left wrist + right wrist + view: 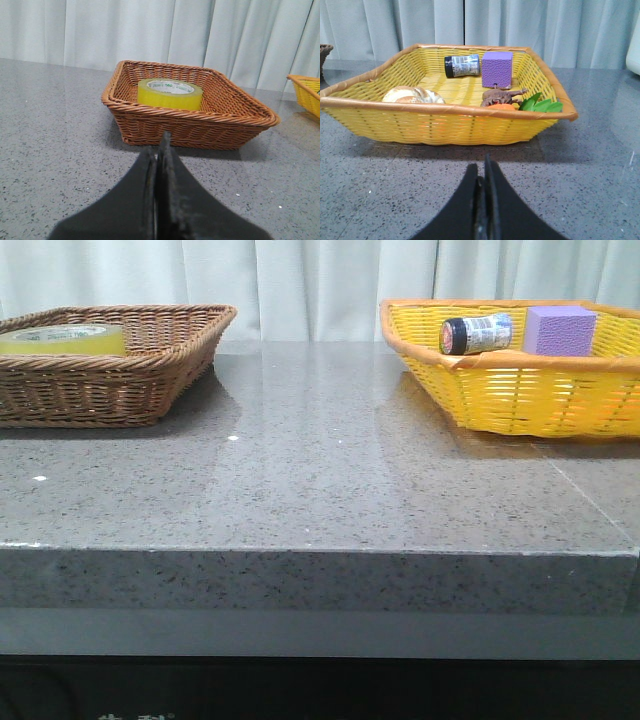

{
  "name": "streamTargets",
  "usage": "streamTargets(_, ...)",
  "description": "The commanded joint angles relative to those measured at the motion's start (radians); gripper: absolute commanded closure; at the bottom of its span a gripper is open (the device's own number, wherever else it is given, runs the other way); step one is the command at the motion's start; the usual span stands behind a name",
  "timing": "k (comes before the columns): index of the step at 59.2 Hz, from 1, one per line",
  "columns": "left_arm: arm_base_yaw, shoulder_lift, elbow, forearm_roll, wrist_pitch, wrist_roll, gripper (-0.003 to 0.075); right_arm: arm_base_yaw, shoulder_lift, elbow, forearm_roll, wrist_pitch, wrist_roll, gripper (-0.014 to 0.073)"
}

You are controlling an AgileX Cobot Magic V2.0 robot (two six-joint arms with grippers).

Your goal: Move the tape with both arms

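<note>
The yellow roll of tape [170,93] lies flat inside the brown woven wicker basket [190,125], which stands on the left side of the grey speckled stone bench [320,490]. My left gripper [159,150] is near this basket, low over the bench, and its two fingers are pressed together with nothing between them. My right gripper [484,172] is in the same way closed and empty, and it points at the yellow plastic woven basket [445,125] on the right side of the bench.

In the yellow basket I see a small dark jar with a label [462,65], a purple foam cube [497,69], a round bread-like piece [413,95], a brown toy figure [502,93] and something orange with green leaves [540,105]. There is no tape in it.

About the progress I can judge only little. If the brown basket is where the tape should arrive, the transfer looks complete and both arms are back. If the yellow basket is the goal, the whole pick, handover and placing remain. The pictures fit both cases, and I cannot decide between them.
</note>
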Motion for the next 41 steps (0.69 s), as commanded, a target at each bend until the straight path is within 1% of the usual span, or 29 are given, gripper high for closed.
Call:
streamTargets(1,0.0,-0.017,0.037,-0.004,-0.082,-0.01,0.074,-0.004,-0.028,-0.026,-0.004,-0.09,-0.004,0.0662)
streamTargets(13,0.0,-0.017,0.037,-0.004,-0.082,-0.01,0.074,-0.004,-0.028,-0.026,-0.001,-0.147,-0.004,0.0662)
streamTargets(23,0.0,-0.017,0.037,-0.004,-0.082,-0.01,0.074,-0.004,-0.028,-0.026,-0.001,-0.146,-0.001,0.0662)
streamTargets(41,0.0,-0.017,0.037,-0.004,-0.082,-0.01,0.074,-0.04,-0.028,-0.026,-0.003,-0.146,0.004,0.0662)
